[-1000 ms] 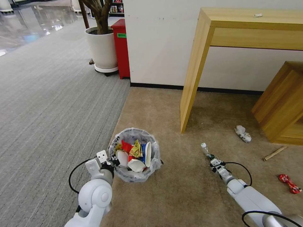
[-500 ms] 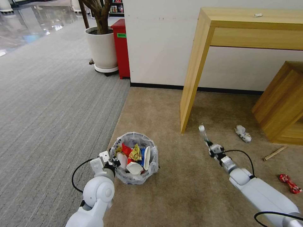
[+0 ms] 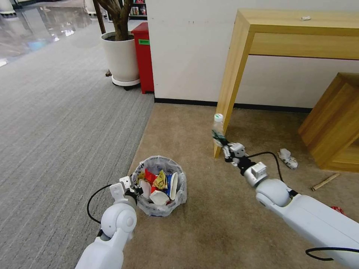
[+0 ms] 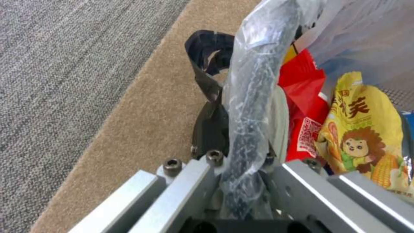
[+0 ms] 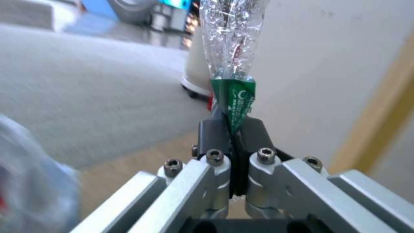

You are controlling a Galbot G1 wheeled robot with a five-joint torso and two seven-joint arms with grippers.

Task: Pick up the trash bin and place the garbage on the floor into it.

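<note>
Bottle (image 3: 217,125) in right gripper (image 3: 223,144), aloft.

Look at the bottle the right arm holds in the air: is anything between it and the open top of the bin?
Nothing visible blocks it. The right end effector holds the bottle above bare carpet; the trash bin stands open-topped, its rim held by the left end effector. The table leg stands behind.

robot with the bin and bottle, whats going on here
The robot is clearing litter off the beige carpet. Its left gripper is clamped on the rim of the trash bin, already stuffed with wrappers and cups. Its right gripper pinches a small clear bottle by its green-labelled end, held up in the air beside the wooden table leg. A crumpled tissue and wooden stick lie on the carpet.
</note>
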